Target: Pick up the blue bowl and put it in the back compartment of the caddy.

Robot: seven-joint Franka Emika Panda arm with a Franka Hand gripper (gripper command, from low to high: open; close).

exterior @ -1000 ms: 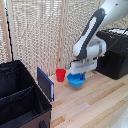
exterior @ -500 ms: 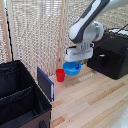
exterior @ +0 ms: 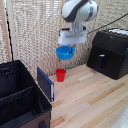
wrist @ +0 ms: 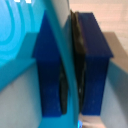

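The blue bowl (exterior: 65,52) hangs in the air above the small red cup (exterior: 60,75), held by its rim in my gripper (exterior: 71,46), which is shut on it. In the wrist view the bowl's rim (wrist: 62,60) runs between my two dark blue fingers (wrist: 50,70), which clamp it from both sides; the bowl's ridged inside shows at that view's upper left. The black caddy (exterior: 20,97) stands at the exterior view's left, with a divider splitting it; its back compartment (exterior: 12,77) is the farther section, well apart from the bowl and lower.
A black appliance box (exterior: 109,52) sits at the exterior view's right on the wooden table (exterior: 95,105). A dark blue flat panel (exterior: 45,84) leans at the caddy's side. A woven blind covers the wall behind.
The gripper has risen from table level beside the red cup, carrying the blue bowl up off the table and slightly toward the exterior view's left.
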